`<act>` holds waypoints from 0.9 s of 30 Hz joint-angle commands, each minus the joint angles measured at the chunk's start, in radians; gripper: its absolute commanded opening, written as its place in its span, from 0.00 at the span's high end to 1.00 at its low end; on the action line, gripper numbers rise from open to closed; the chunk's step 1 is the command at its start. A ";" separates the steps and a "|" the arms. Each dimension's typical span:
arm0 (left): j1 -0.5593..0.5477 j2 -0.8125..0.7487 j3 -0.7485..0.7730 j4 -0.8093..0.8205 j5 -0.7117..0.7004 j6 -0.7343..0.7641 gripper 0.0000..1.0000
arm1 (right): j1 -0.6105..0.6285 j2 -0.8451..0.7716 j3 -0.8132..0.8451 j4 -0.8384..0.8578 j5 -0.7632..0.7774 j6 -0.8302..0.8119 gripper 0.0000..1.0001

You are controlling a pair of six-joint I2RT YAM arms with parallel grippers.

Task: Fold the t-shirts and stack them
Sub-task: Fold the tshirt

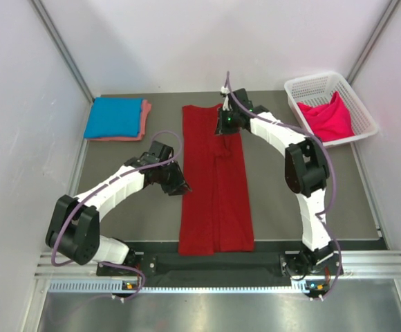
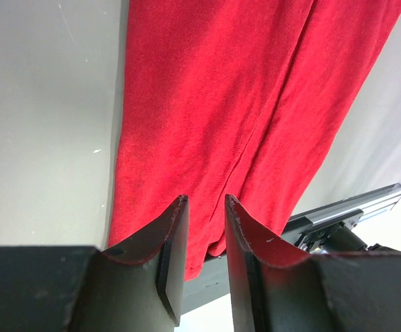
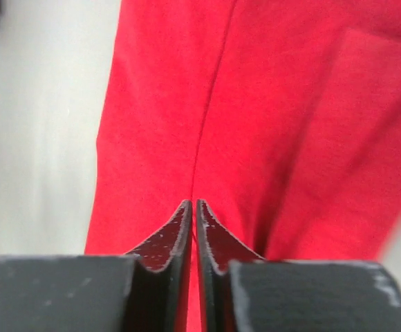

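The dark red t-shirt [image 1: 214, 200] lies folded into a long narrow strip down the middle of the table, also filling the left wrist view [image 2: 207, 104] and right wrist view [image 3: 269, 104]. My right gripper [image 1: 222, 130] [image 3: 192, 203] hovers over the strip's far end, shut, with the inner fold edge running into its tips. My left gripper [image 1: 179, 185] [image 2: 204, 200] hovers at the strip's left edge, jaws parted with nothing between them. At the back left a folded bright blue t-shirt [image 1: 113, 116] rests on a salmon pink one [image 1: 146, 113].
A white lattice basket [image 1: 311, 81] at the back right holds a crumpled hot pink t-shirt [image 1: 328, 119]. The red strip's near end hangs over the black rail [image 1: 269, 261] at the front edge. White walls enclose the table.
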 commanded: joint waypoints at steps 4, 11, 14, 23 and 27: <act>0.005 -0.011 0.031 0.022 0.012 -0.006 0.68 | 0.013 0.138 0.125 -0.030 -0.089 0.052 0.99; 0.005 0.003 0.038 0.018 0.012 0.003 0.68 | 0.011 0.166 0.175 -0.111 0.052 0.000 0.99; 0.006 0.006 0.040 0.019 0.012 0.006 0.68 | 0.005 0.154 0.163 -0.169 0.152 -0.025 1.00; 0.006 0.035 0.051 0.024 0.028 0.014 0.68 | -0.058 0.046 0.003 -0.171 0.275 -0.069 0.98; 0.008 0.046 0.063 0.022 0.030 0.020 0.68 | -0.087 -0.009 -0.020 -0.168 0.305 -0.098 0.97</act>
